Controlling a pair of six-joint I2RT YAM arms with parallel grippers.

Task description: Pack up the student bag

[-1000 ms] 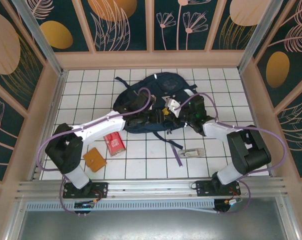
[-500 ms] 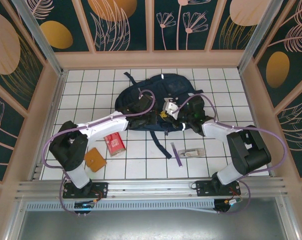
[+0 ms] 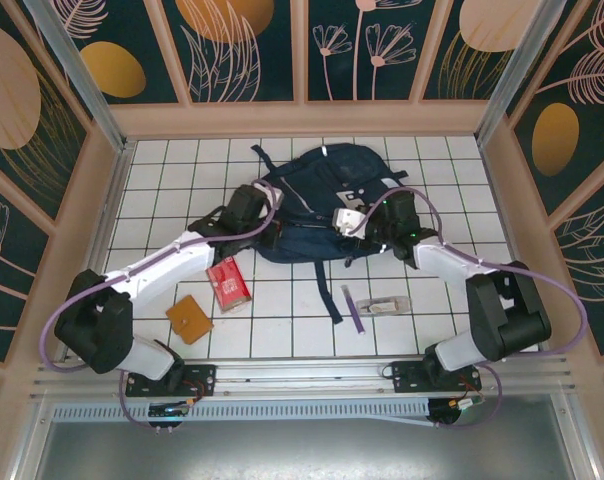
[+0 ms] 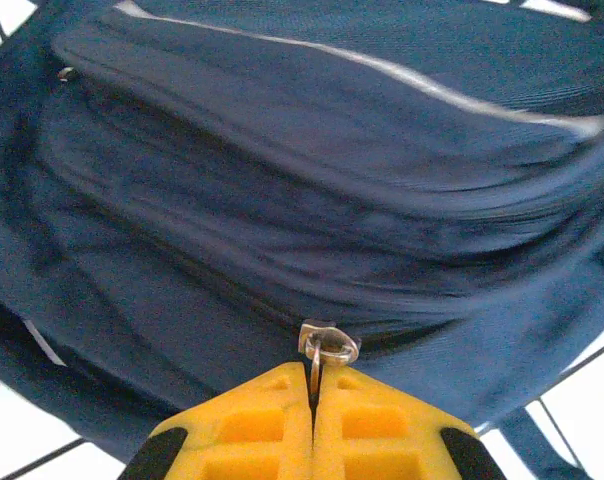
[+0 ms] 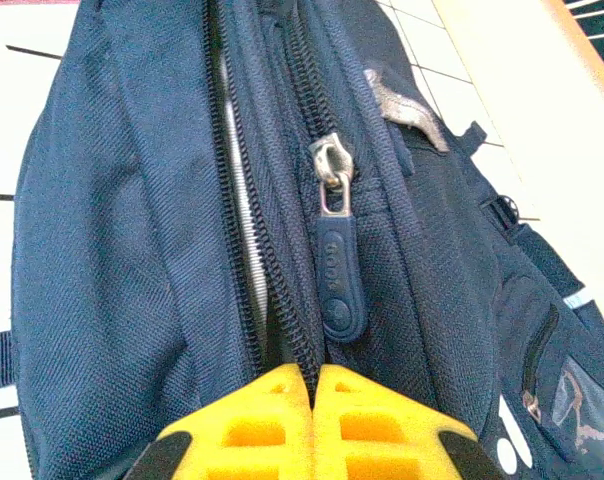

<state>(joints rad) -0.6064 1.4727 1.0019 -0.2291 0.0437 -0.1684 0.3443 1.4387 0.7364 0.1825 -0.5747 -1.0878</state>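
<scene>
One student bag [image 3: 322, 185] by the table's [image 3: 162, 180] far edge; left gripper [image 4: 314, 385] clenched on its metal zip ring [image 4: 328, 345], right gripper [image 5: 314, 375] pinching its zip seam; one red box [image 3: 228, 285] alongside

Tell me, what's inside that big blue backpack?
Little shows. In the right wrist view the student bag gapes along its zip, revealing a pale strip, perhaps lining. Everything deeper is covered by navy fabric, so contents can't be seen.

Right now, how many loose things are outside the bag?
4, near side of the student bag: red box and orange square left; purple pen and grey item right. Others may hide underneath.
</scene>
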